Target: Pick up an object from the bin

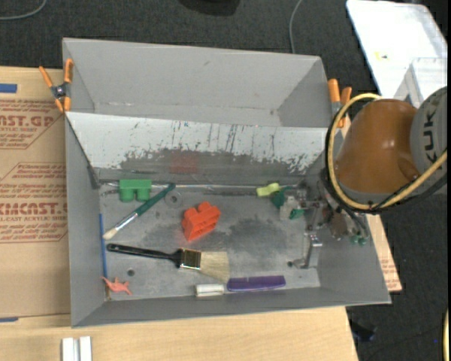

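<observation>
At the right side of the grey metal bin [195,81], the gripper [310,250] stands low over bare floor, close to the right wall, beneath the arm's brown wrist cover [372,153]. Whether it is open or closed, or has hold of anything, cannot be told. Nearest items: a purple marker [254,283] to its left along the front wall, apart from it, and a small yellow-green piece [268,190] at the back wall. Further left lie a black-handled paintbrush [173,258], a red-orange block [201,221], a green-handled brush [139,210] and a green block [135,190], all well apart from the gripper.
</observation>
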You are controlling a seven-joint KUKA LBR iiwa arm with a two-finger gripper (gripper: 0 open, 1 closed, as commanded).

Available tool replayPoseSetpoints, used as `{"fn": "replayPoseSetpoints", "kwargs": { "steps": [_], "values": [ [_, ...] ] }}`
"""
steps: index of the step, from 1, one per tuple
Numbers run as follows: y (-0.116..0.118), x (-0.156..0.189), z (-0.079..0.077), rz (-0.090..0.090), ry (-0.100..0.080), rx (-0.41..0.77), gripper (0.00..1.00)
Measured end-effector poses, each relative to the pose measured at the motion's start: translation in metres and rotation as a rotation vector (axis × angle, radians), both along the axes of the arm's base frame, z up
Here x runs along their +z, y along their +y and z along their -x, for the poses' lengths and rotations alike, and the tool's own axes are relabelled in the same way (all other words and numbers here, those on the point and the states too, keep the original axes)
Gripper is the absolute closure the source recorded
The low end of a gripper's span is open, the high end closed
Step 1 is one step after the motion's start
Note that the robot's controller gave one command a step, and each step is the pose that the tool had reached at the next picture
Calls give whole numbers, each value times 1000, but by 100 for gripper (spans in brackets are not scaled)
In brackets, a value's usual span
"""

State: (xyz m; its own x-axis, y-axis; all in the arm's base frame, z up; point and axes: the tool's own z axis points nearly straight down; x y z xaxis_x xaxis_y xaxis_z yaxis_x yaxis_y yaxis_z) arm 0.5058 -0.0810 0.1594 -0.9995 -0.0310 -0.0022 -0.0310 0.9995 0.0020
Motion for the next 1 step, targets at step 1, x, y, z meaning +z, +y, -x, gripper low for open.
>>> {"fn": "replayPoseSetpoints", "kwargs": {
  "steps": [1],
  "values": [
    [2, 2, 10, 3, -3, 21, 0]
  ]
}}
